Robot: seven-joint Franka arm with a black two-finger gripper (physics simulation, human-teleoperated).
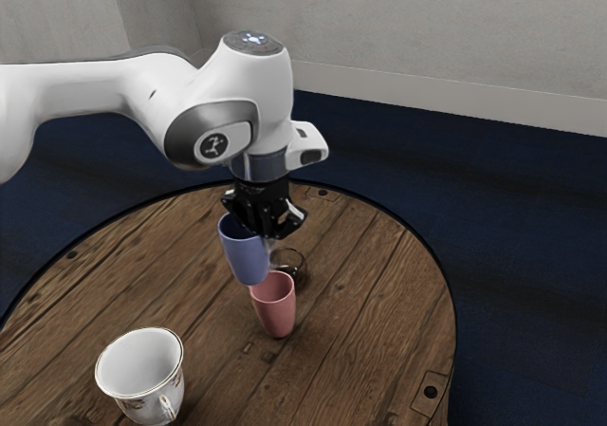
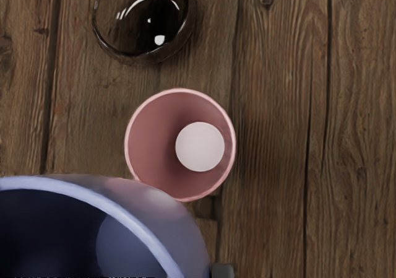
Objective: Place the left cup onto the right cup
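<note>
My black gripper [image 1: 256, 225] is shut on the rim of a blue cup [image 1: 246, 251], which hangs lifted above the round wooden table [image 1: 379, 293], slightly tilted. A pink cup [image 1: 273, 303] stands upright on the table just below and to the exterior view's right of the blue one, their sides close together. In the wrist view the blue cup [image 2: 93, 228] is a large blurred shape under my hand, overlapping the edge of the pink cup [image 2: 180, 143], whose open mouth faces up.
A dark clear glass [image 1: 289, 263] stands just behind the pink cup, also seen as the glass [image 2: 142, 19] beyond it in the wrist view. A white patterned teacup [image 1: 142, 369] sits near the table's front edge. Dark blue carpet surrounds the table.
</note>
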